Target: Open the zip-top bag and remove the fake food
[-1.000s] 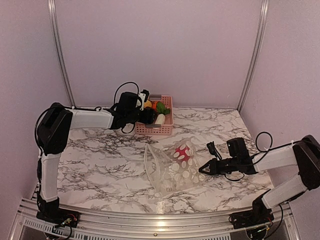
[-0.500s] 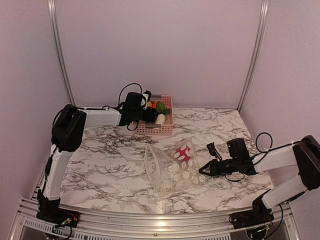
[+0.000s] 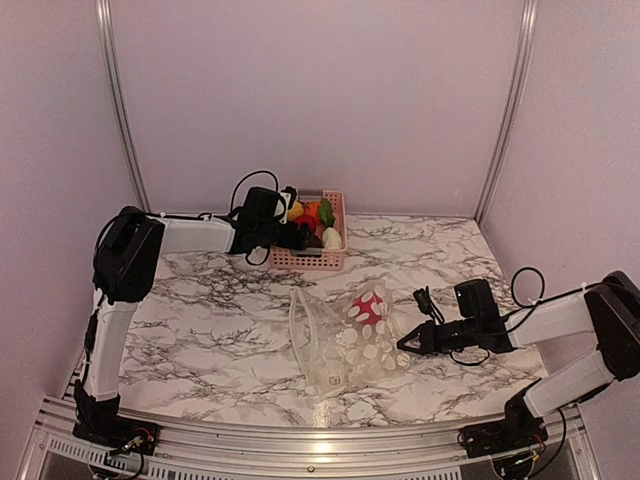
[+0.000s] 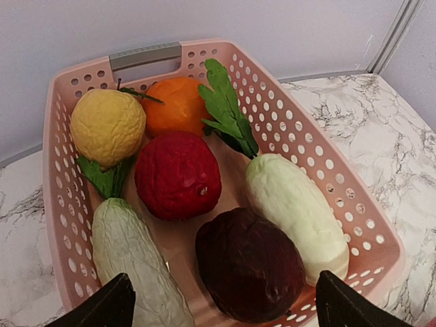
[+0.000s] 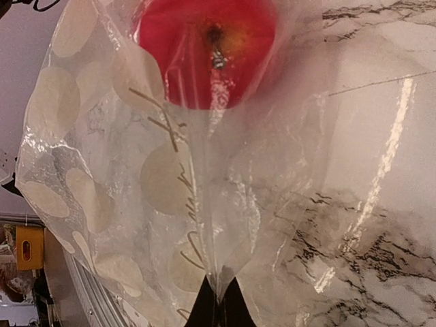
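Observation:
The zip-top bag (image 3: pixel 345 345) lies open-mouthed on the marble table, clear with white dots, with a red apple (image 3: pixel 367 305) inside. My right gripper (image 3: pixel 405 343) is shut on the bag's right edge; in the right wrist view the bag (image 5: pixel 136 170) film is pinched between the tips of that gripper (image 5: pixel 219 300), and the apple (image 5: pixel 204 48) sits beyond. My left gripper (image 3: pixel 300 235) hovers open over the pink basket (image 3: pixel 320 262). Below the left gripper (image 4: pixel 221 310) lie a dark brown piece (image 4: pixel 248 266), a red piece (image 4: pixel 177 174), a yellow one (image 4: pixel 107 126), an orange one (image 4: pixel 178 105) and two white leafy vegetables (image 4: pixel 293 211).
The pink slotted basket (image 4: pixel 61 170) stands at the back of the table against the rear wall. Metal frame posts (image 3: pixel 120 110) rise at both back corners. The table's front rail (image 3: pixel 320 440) runs just below the bag.
My left gripper's jaws have opened wider above the basket, and the arm has shifted slightly. The right gripper and the bag have stayed put.

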Controlling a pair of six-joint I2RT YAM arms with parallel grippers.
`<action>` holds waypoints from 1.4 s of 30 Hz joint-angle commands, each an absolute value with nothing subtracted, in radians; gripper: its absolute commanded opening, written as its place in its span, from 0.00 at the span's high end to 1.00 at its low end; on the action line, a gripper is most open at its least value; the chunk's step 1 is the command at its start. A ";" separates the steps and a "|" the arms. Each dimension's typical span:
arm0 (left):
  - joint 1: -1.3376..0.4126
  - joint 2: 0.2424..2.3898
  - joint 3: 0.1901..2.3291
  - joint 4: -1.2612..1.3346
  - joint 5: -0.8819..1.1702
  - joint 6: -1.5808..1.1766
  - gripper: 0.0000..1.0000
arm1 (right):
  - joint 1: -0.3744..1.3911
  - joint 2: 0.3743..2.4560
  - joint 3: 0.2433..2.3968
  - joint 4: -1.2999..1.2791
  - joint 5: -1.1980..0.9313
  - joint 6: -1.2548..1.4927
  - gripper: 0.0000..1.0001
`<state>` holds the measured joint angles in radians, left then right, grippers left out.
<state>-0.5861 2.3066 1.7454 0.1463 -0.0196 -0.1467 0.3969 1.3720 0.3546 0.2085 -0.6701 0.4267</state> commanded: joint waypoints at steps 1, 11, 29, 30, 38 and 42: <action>-0.584 2.130 1.617 0.197 0.040 -0.171 0.06 | 0.414 1.344 0.355 0.222 -0.687 0.441 0.99; -0.584 1.781 1.131 0.365 0.121 -0.257 0.11 | 0.410 1.247 0.390 0.072 -0.624 0.398 0.59; -0.772 1.489 0.481 0.707 0.193 -0.437 0.27 | 0.364 1.428 0.638 0.102 -0.544 0.372 0.31; -0.794 1.497 0.480 0.713 0.187 -0.439 0.28 | 0.363 1.446 0.651 0.105 -0.547 0.367 0.31; -0.885 1.644 0.493 0.901 0.210 -0.535 0.35 | 0.362 1.550 0.717 0.137 -0.570 0.338 0.34; -0.901 1.727 0.547 0.927 0.225 -0.546 0.38 | 0.361 1.598 0.731 0.152 -0.591 0.328 0.39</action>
<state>-0.8871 1.6585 0.4915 0.8425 0.2047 -0.5148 0.3706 1.5585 0.6952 0.1207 -0.5667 0.3538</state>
